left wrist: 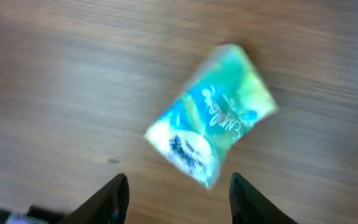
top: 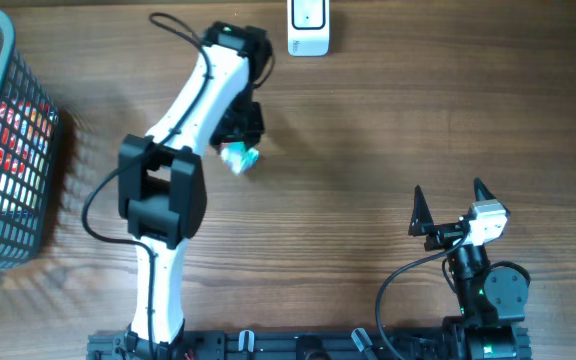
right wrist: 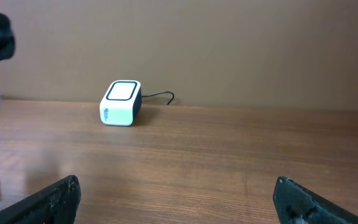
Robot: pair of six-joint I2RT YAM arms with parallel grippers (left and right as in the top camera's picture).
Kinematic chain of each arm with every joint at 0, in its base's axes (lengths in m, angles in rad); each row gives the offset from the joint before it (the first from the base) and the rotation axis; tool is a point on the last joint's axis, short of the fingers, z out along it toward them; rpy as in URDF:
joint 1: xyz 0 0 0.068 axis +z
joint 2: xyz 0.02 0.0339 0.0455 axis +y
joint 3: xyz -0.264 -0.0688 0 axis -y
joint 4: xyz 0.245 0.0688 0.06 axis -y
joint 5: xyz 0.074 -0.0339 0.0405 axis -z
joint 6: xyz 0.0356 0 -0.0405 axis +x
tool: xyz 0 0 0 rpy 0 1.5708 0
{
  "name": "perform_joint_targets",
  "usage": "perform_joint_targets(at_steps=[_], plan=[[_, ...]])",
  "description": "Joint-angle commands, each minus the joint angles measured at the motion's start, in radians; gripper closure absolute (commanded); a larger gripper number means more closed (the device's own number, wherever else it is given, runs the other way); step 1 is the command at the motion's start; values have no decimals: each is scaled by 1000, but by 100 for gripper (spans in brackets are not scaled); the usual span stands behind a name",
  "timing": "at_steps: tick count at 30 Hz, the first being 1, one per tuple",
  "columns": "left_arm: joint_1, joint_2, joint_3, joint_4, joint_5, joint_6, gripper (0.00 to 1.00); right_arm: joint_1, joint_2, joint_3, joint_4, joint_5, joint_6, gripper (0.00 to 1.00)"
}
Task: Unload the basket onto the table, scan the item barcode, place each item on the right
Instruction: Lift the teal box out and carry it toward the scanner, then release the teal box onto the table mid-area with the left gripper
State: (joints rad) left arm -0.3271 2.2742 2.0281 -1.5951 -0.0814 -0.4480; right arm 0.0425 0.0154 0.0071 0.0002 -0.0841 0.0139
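Overhead, the left arm (top: 193, 100) hides part of the teal packet (top: 240, 157), which lies short of the scanner (top: 308, 28). The blurred left gripper (left wrist: 178, 183) stands parted, clear of the packet. The right gripper (right wrist: 178, 186) is wide and empty.

Mock shop checkout: barcode scanner (top: 308, 28), shopping basket (top: 30, 170), wooden table (top: 388, 130).
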Motion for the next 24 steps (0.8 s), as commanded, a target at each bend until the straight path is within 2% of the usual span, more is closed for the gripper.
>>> perform_joint_targets(at_steps=[1, 6, 9, 11, 14, 17, 21, 24], plan=[[81, -23, 29, -61, -22, -1, 52, -1, -8, -2, 2, 10, 13, 0], [166, -102, 92, -90, -14, 23, 58, -1, -8, -2, 2, 10, 12, 0], [236, -196, 171, -90, -14, 25, 57, -1, -8, -2, 2, 10, 13, 0], [283, -251, 235, -89, -14, 25, 51, -1, -8, -2, 2, 10, 12, 0], [378, -333, 344, -74, -24, 25, 34, -1, -8, -2, 2, 10, 13, 0], [494, -406, 413, -18, -55, 25, 0, -1, -8, -2, 2, 10, 13, 0], [722, -499, 428, 103, -55, 21, 0, -1, -8, -2, 2, 10, 13, 0], [869, -504, 427, 119, -54, -16, 0, -1, -8, -2, 2, 10, 13, 0]])
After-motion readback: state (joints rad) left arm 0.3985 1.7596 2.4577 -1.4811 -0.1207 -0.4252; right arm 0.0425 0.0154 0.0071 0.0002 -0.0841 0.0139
